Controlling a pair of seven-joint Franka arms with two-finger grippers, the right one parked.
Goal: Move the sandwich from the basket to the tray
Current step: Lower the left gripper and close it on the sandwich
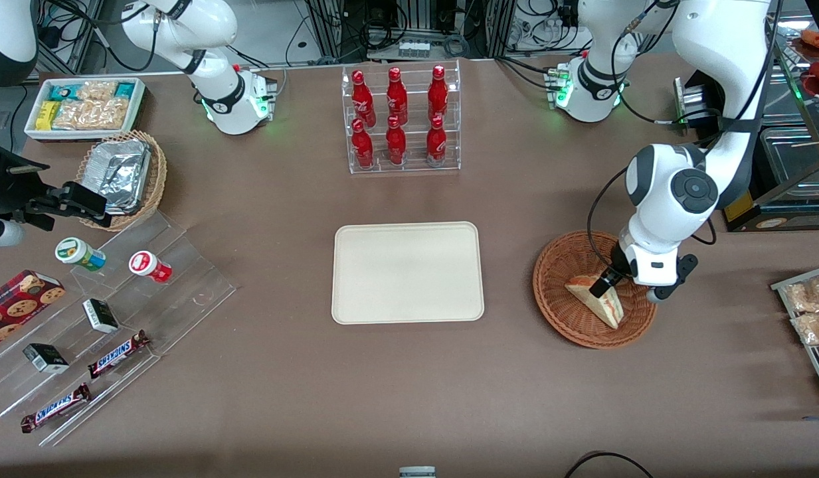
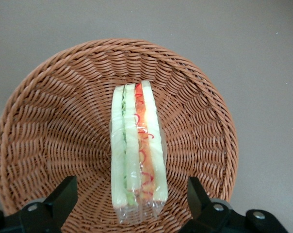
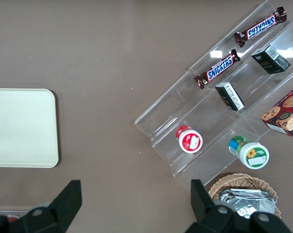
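The sandwich [image 1: 598,302] is a clear-wrapped wedge of white bread with orange-red and green filling. It lies in the reddish-brown wicker basket [image 1: 556,292] toward the working arm's end of the table. In the left wrist view the sandwich [image 2: 137,153] stands on edge in the basket [image 2: 54,126]. My left gripper [image 1: 612,282] hangs well above the sandwich, open, with one black finger [image 2: 64,196] on each side of its wrapped end, not touching it. The cream-white tray [image 1: 408,272] lies empty at the table's middle and shows in the right wrist view [image 3: 20,127].
A clear rack of red bottles [image 1: 399,119] stands farther from the front camera than the tray. A clear stepped stand [image 1: 97,318] with snack bars, small boxes and cups sits toward the parked arm's end. A rack of packets [image 1: 811,312] lies at the working arm's end.
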